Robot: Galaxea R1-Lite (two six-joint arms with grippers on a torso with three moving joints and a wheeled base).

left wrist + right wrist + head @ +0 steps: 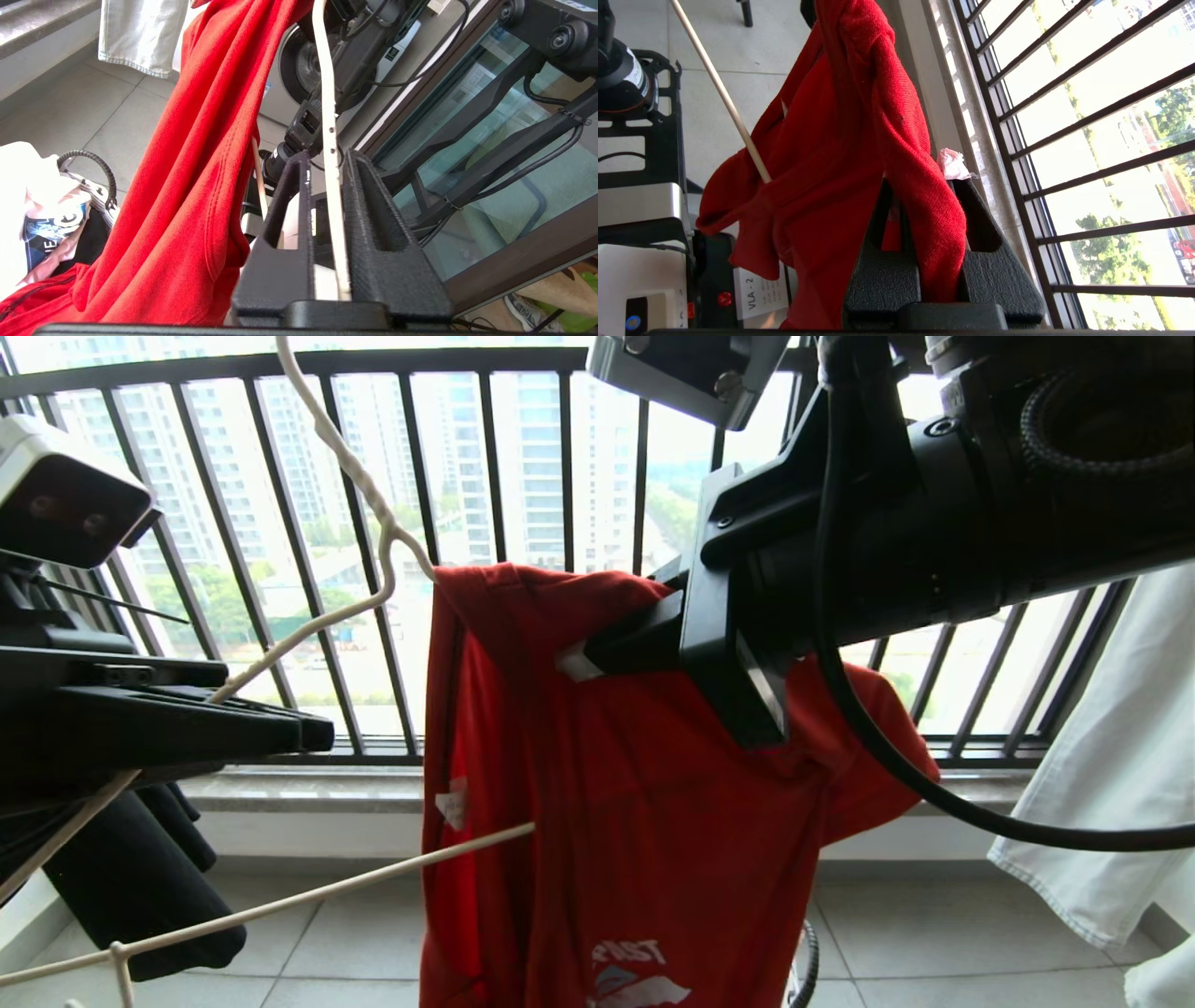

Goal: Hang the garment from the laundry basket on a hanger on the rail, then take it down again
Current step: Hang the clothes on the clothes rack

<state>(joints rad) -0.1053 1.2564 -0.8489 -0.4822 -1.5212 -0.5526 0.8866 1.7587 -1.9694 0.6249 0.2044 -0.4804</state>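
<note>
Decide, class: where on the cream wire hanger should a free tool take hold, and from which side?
Grip the hanger on its bare sloping arm, the half left of the garment, coming from the robot's left. That thin wire is exposed there; the other half lies under red cloth. The left tool already straddles the wire.

Open floor [373, 933] lies lower left of the frame; the red shirt [653, 803] fills the centre, window bars [523, 457] block behind.
</note>
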